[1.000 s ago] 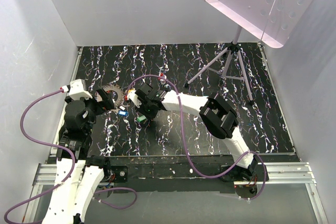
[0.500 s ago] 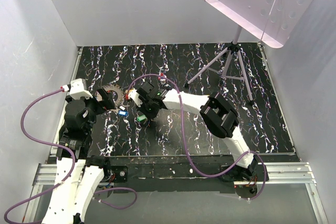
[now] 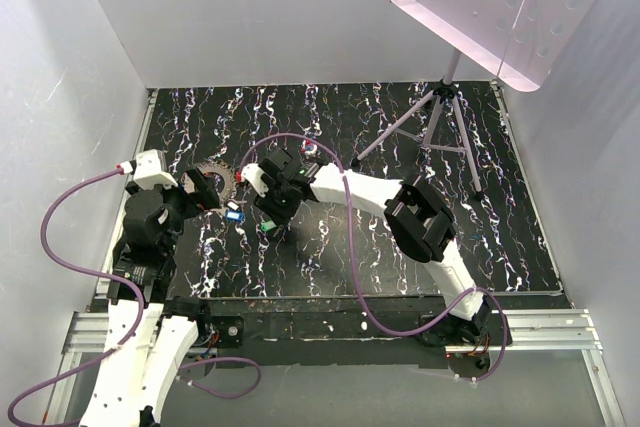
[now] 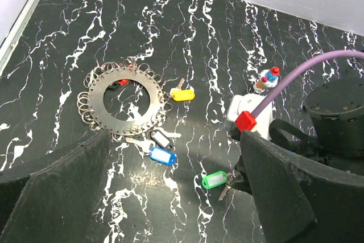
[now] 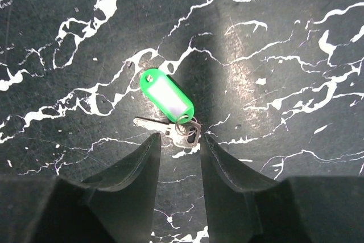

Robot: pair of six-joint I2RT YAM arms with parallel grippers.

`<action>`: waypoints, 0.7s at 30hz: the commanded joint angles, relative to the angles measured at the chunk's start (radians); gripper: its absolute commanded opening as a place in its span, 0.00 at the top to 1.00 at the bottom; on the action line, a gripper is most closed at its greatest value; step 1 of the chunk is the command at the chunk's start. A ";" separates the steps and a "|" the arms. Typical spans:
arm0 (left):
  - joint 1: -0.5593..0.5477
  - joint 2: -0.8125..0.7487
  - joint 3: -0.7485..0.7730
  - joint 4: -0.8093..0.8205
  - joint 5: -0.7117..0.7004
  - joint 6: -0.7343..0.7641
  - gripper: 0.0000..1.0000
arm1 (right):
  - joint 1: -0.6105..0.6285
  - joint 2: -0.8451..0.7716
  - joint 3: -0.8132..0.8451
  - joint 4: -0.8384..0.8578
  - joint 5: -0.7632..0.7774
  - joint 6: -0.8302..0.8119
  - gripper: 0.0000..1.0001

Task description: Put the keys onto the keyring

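As the right arm rises slightly from its pose a second ago, the overhead view shows the right claw (image 3: 272, 213) poised over the green key (image 3: 267, 228). That key lies unmoved on the surface (image 3: 330, 117), and the left claw (image 3: 200, 192) hovers beside the keyring (image 3: 225, 175).

Left wrist view: the left claw's fingers (image 4: 57, 192) are spread wide and grasp nothing. The keyring (image 4: 96, 98) lies flat, with the yellow key (image 4: 182, 94) just beside its rim, the blue key (image 4: 162, 157) near its lower edge, and the green key (image 4: 215, 180) well apart.

Right wrist view: the right claw (image 5: 180, 140) is released, its fingers (image 5: 136, 180) narrowly parted. The green key (image 5: 168, 96) lies just beyond their tips.

Judgement: these three keys are not yet on the keyring, and the shift appears to line the right claw up to pick up the green key.
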 commanded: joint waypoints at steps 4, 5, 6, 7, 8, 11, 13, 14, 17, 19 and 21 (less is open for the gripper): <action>0.006 0.010 -0.013 0.011 0.007 0.014 0.02 | 0.000 0.019 0.100 -0.039 -0.004 -0.005 0.58; 0.008 0.010 -0.013 0.013 0.007 0.014 0.02 | 0.000 0.030 0.109 -0.043 -0.001 -0.004 0.58; 0.008 0.008 -0.013 0.011 0.007 0.014 0.02 | 0.000 0.035 0.113 -0.046 0.001 -0.007 0.58; 0.008 0.008 -0.013 0.011 0.007 0.014 0.02 | 0.000 0.041 0.115 -0.046 0.002 -0.007 0.57; 0.008 0.008 -0.015 0.011 0.007 0.014 0.02 | -0.002 0.044 0.117 -0.046 0.001 -0.005 0.57; 0.006 0.007 -0.013 0.011 0.006 0.013 0.02 | 0.000 0.053 0.113 -0.048 0.004 -0.008 0.57; 0.008 0.007 -0.013 0.011 0.006 0.014 0.02 | 0.000 0.059 0.113 -0.051 0.005 -0.010 0.57; 0.006 0.005 -0.013 0.011 0.006 0.014 0.02 | 0.000 0.061 0.113 -0.051 0.005 -0.011 0.57; 0.008 0.007 -0.013 0.011 0.004 0.014 0.02 | 0.000 0.064 0.109 -0.052 0.001 -0.011 0.57; 0.006 0.004 -0.015 0.011 0.004 0.013 0.02 | 0.000 0.067 0.110 -0.052 -0.003 -0.011 0.57; 0.008 0.004 -0.013 0.011 0.004 0.016 0.02 | 0.001 0.073 0.109 -0.054 -0.004 -0.011 0.57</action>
